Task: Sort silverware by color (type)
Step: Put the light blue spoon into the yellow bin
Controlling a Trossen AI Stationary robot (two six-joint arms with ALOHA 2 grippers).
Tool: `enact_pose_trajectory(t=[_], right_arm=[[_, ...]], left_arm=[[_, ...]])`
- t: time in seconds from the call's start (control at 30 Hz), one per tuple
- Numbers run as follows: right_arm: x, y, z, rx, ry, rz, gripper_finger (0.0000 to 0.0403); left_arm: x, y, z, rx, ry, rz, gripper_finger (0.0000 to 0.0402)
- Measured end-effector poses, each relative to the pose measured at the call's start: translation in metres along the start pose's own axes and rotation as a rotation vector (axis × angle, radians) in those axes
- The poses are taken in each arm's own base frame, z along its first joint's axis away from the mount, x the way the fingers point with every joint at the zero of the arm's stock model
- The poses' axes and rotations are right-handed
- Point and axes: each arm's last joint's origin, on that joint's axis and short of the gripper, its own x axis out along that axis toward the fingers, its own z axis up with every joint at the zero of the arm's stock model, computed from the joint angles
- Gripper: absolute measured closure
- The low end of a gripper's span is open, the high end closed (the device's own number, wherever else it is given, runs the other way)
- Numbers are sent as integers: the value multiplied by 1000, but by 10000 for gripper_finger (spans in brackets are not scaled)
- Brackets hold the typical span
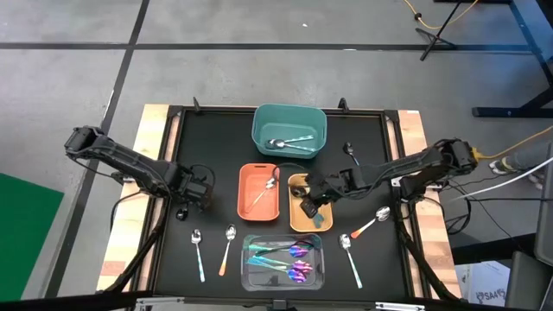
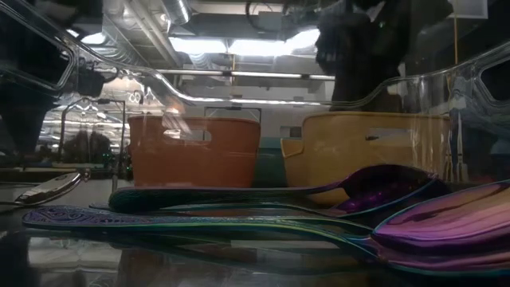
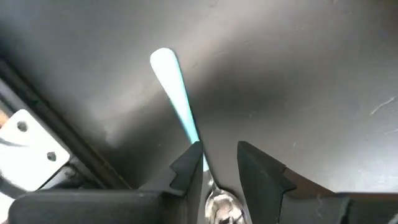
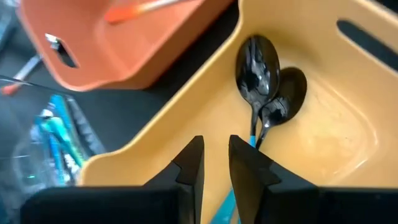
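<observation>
Teal-handled spoon [image 3: 176,93] lies flat on the black worktop [image 1: 216,130] at the left of the high view, its long axis running straight away from the left claw [image 3: 219,163], whose narrowly parted fingers straddle the neck just above the bowl without visibly clamping it. That arm reaches in low from the left edge, so I judge a close-and-lift comes next. Over the yellow bin [image 1: 298,226], the right claw [image 4: 214,155] hangs slightly parted above 2 black-headed spoons [image 4: 264,87].
</observation>
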Motion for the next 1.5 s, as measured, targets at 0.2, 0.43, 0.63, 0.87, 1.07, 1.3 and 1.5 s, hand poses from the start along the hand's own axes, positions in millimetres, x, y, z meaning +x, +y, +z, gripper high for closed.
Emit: enact_pose_trajectory(t=[0.2, 0.43, 0.63, 0.87, 1.07, 1.3, 1.5], right_arm=[[-20, 3, 4, -25, -44, 53, 338], [-35, 3, 6, -44, -82, 82, 338], [-43, 4, 7, -69, -101, 102, 338], [-43, 4, 7, -95, -103, 101, 338], [-43, 4, 7, -97, -101, 100, 338], [-43, 4, 7, -120, -103, 99, 338], [-43, 4, 7, -120, -102, 98, 338]], left_arm=[[6, 0, -1, 1, -3, -7, 309], [7, 1, -1, 1, -2, -6, 309], [7, 1, -1, 11, -2, -5, 309], [13, -1, -2, 74, 12, 21, 309], [23, -1, -4, 259, 65, 82, 309], [36, 3, -8, 317, 137, 111, 309], [38, 3, -9, 314, 135, 96, 309]])
